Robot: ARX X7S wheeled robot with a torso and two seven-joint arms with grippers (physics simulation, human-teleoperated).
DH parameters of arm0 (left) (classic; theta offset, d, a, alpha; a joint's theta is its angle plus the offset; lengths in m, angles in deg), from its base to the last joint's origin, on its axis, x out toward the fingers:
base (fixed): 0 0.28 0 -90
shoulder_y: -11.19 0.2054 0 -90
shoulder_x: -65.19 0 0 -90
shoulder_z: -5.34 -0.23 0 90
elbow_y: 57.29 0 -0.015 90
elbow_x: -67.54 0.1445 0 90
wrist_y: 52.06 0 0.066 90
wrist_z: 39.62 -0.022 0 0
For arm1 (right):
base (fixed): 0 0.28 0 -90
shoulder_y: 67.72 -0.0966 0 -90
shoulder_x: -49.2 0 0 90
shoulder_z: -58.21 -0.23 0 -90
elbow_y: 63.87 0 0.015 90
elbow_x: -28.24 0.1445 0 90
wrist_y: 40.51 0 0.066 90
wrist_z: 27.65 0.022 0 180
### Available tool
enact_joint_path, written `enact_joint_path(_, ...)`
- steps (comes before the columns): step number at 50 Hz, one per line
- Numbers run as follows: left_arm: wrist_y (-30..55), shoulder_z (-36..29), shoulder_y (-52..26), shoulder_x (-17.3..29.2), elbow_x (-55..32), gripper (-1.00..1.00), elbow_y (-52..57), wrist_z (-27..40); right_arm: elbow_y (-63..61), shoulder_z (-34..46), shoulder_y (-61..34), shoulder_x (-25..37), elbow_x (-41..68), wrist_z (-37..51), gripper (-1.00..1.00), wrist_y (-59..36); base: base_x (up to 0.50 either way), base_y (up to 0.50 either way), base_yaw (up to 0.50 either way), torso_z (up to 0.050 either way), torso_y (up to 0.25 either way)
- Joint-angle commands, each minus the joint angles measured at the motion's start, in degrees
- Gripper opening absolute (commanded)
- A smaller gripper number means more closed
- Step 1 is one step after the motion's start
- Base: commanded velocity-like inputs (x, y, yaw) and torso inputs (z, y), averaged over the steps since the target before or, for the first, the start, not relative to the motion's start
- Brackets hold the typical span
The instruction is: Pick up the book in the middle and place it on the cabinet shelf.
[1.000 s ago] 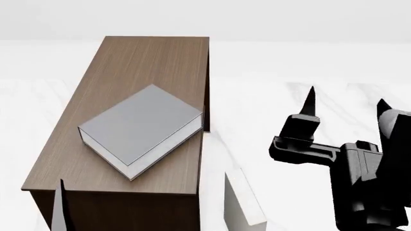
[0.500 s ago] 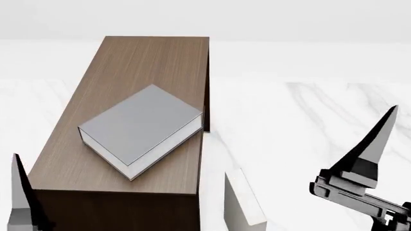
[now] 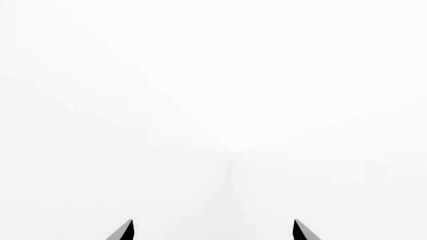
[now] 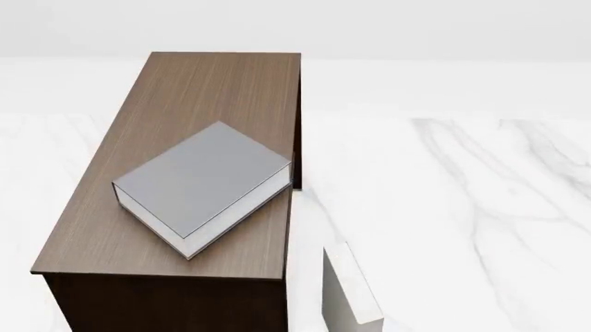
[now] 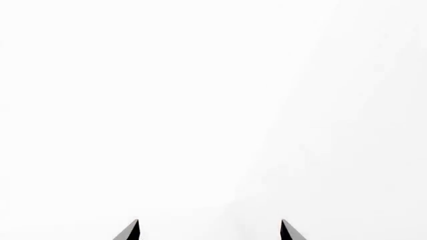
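Lying flat and askew on the cabinet [image 4: 198, 90] top, the book [image 4: 196, 181] has one corner reaching the cabinet's right edge. A pale upright book [image 4: 349, 290] stands on the marble floor [image 4: 461, 194] beside the cabinet. Left gripper [image 3: 213, 231] and right gripper [image 5: 209, 231] show only spread fingertips against blank white, apparently gripping nothing.

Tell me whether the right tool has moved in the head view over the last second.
Yes. It dropped down and rightward, away from the cabinet shelf, and left the head view entirely.
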Motion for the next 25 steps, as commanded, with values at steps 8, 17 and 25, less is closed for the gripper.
enact_joint_path(8, 1.98, 15.08, 0.14, -0.74, 2.49, 1.0, 4.15, 4.91, -5.24, -17.37, 1.99, 0.05, -4.61, 2.04, 1.0, 2.41, 0.0, 0.0, 0.0, 0.0, 0.0)
enact_joint_path(17, 1.77, 16.31, 0.27, -0.88, 2.78, 1.0, 4.42, 5.54, -4.86, -17.5, 1.81, -0.49, -4.9, 2.05, 1.0, 2.81, 0.0, 0.0, 0.0, 0.0, 0.0)
enact_joint_path(25, 1.69, 16.18, 0.19, -0.97, 2.97, 1.0, 4.27, 5.57, -4.56, -17.39, 1.73, -0.75, -4.9, 1.86, 1.0, 2.98, 0.0, 0.0, 0.0, 0.0, 0.0)
